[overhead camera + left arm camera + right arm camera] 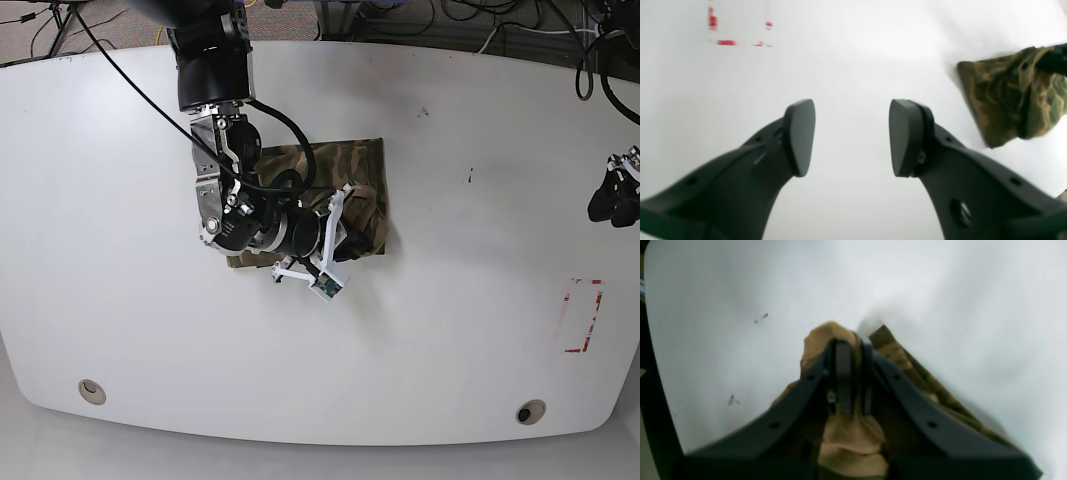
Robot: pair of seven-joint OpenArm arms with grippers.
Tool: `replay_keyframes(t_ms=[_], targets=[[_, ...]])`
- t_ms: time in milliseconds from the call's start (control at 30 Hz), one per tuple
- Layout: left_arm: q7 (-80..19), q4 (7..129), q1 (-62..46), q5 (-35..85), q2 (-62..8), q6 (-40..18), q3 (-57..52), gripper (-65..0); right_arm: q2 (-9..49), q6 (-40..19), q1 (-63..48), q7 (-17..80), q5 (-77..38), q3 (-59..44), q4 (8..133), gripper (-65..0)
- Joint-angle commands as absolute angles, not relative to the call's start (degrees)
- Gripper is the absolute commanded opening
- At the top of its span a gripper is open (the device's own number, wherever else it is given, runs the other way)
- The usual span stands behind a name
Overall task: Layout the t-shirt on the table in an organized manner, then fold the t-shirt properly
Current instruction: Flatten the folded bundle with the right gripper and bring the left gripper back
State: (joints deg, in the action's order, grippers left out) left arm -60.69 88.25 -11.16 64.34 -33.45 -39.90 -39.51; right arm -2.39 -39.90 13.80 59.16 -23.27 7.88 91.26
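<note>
The camouflage t-shirt (350, 170) lies as a bunched, roughly rectangular bundle in the middle of the white table (450, 330). My right arm (245, 215) reaches over it from the far edge. In the right wrist view my right gripper (849, 350) is shut on a fold of the t-shirt (903, 363), with tan cloth bulging between and below the fingers. My left gripper (851, 136) hangs open over bare table, nothing between its pads; the t-shirt (1000, 100) is off to its right. In the base view the left gripper (613, 208) sits at the far right edge.
A red-outlined rectangle mark (582, 317) is on the table near the right side, also seen as the red mark (740, 28) ahead of the left gripper. Two round grommets (92, 390) (530, 411) sit near the front edge. Cables run behind the table.
</note>
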Motion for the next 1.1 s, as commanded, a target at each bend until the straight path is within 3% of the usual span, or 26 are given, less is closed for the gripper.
replay_keyframes(t_ms=[0,133,233,533,633,867,1000,1067], targets=[[-59.21,90.86,-11.03,65.71,-34.68,-40.0,-39.52,-31.8,-3.03,-40.0,15.34,57.89,-24.48,7.87,92.44,-62.3],[-59.21,92.7,-11.47,65.71,-34.07,-40.0,-38.64,-31.8,-4.44,-40.0,15.34,57.8,-23.78,7.87,91.65,-61.4],[-59.21,93.67,-11.56,65.71,-33.98,-40.0,-37.67,-31.8,-5.05,-40.0,15.43,57.71,-22.46,7.87,90.59,-54.4],[-59.21,96.04,-11.47,65.71,-33.89,-40.0,-32.22,-31.8,-7.87,-40.0,15.43,57.63,-18.42,7.87,89.89,-9.7],[-59.12,97.27,-11.3,65.71,-33.8,-40.0,-29.32,-31.8,-8.04,-40.0,16.13,57.63,-18.07,7.69,90.42,-2.5],[-59.03,101.93,-9.98,64.57,-31.78,-40.0,-21.41,-31.8,-4.26,-40.0,16.22,57.89,-18.07,4.35,96.92,-7.1],[-59.03,104.92,-6.99,60.88,-28.35,-39.6,-14.99,-31.8,-0.66,-40.0,15.16,57.98,-18.24,0.84,99.74,-14.4],[-59.03,105.89,-5.32,57.89,-25.8,-38.2,-11.56,-31.8,1.1,-40.0,14.29,57.98,-18.33,-0.84,100.62,-21.4]])
